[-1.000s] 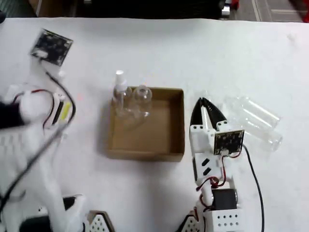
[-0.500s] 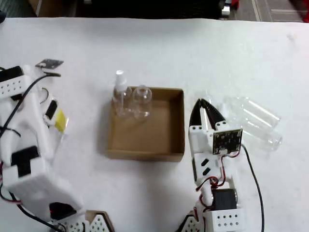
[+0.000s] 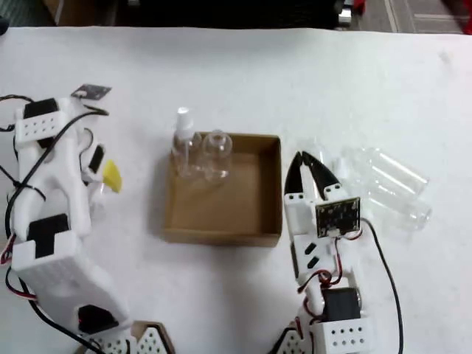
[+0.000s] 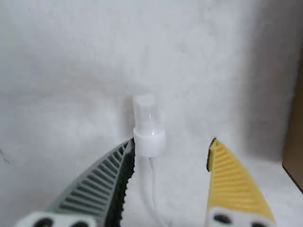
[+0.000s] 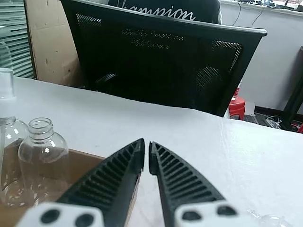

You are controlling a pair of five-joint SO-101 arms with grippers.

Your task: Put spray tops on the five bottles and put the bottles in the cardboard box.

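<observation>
Spray top (image 4: 148, 130) is sitting on the white surface (image 4: 71, 71), right in the mouth of the left gripper (image 4: 170, 146). The gripper is spread wide and not squeezing anything. The grey finger (image 4: 113, 175) has its tip right up against the top's white collar (touching or just shy, can't tell), and the yellow finger (image 4: 232, 179) is well off on the other side.

The top itself is a clear cap over a white collar, with a thin white tube (image 4: 152, 189) trailing back between the fingers.

From the high view, that arm sits out to the left of the cardboard box (image 3: 228, 203). In the box's far left corner there are two clear bottles standing next to each other. One already has a spray top on (image 3: 183, 141) and the other has a bare neck (image 3: 216, 153).

The right gripper (image 5: 147, 149) is parked just off the box's right side. Its black fingers are pinched together with barely a sliver between the tips, and there's nothing in them. A few more clear bottles (image 3: 387, 184) are lying on their sides on the surface just right of that gripper.
</observation>
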